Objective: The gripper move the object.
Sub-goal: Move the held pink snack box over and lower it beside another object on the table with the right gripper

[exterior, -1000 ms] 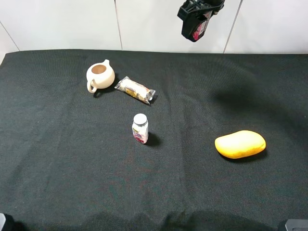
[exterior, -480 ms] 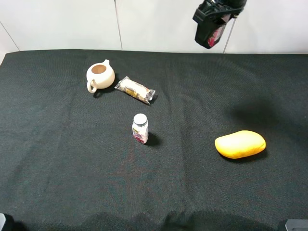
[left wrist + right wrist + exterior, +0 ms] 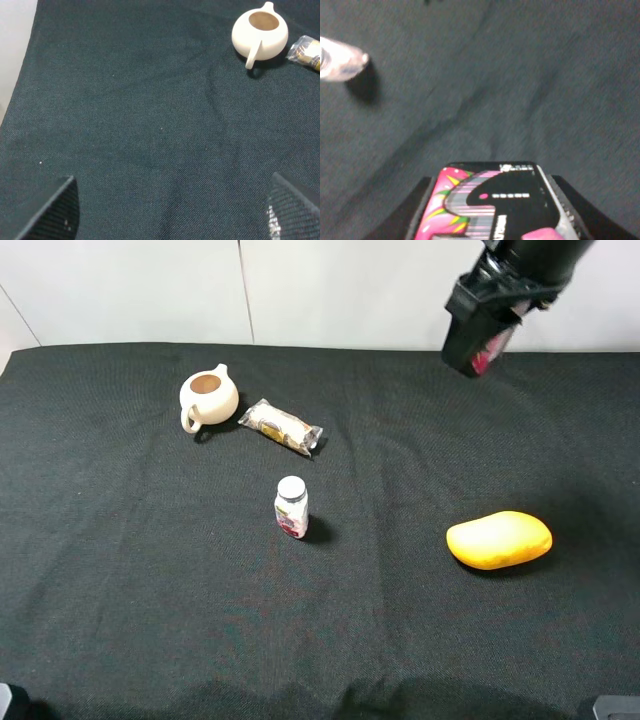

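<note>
Jaws of right gripper (image 3: 478, 338) shut around black tin (image 3: 487, 355), aloft far right; weak pinch could drop it onto cloth (image 3: 400, 630).

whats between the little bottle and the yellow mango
Nothing: only bare black cloth separates the small bottle from the yellow mango, as the exterior high view shows.

The right gripper (image 3: 482, 332) is a blocky matt-black claw on a thick black arm (image 3: 535, 255), its fingers (image 3: 582, 217) black with a ribbed inner edge, while the left gripper (image 3: 170, 215) shows two dark wedge-shaped fingertips (image 3: 52, 212) with a fine grid texture.
</note>
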Motion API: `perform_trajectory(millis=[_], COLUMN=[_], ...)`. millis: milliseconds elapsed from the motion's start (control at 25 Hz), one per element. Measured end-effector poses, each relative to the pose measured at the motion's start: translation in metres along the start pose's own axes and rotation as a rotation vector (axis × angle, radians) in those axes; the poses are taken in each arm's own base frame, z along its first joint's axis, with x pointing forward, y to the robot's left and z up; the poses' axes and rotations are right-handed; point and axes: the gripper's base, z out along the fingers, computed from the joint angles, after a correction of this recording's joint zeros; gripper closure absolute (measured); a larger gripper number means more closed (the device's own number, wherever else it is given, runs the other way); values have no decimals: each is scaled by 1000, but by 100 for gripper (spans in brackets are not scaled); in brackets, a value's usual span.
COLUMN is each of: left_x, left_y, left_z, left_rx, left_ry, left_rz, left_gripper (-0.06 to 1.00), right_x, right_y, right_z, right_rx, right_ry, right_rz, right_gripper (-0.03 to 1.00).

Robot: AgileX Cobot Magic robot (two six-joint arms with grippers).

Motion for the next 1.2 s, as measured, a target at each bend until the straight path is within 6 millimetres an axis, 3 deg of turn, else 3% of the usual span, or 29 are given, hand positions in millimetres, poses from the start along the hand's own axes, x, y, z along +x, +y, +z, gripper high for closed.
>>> perform_trajectory(millis=[280,640,1000,1200], left_x=[0,0,0,0], left_y=[0,0,0,0], left_z=[0,0,0,0], left_rx=[0,0,0,0], left_ry=[0,0,0,0], left_rz=[0,0,0,0], left_gripper=[15,15,15,15], right_x=[31,48,35,26], right_y=[10,17,44,66], right_z=[-6,2,13,38], right_rx=[1,-16,-23,-66], right_ry=[-20,-25,-101,-34], right_rz=[13,36,-48,-101], right_gripper=[63,63,63,63])
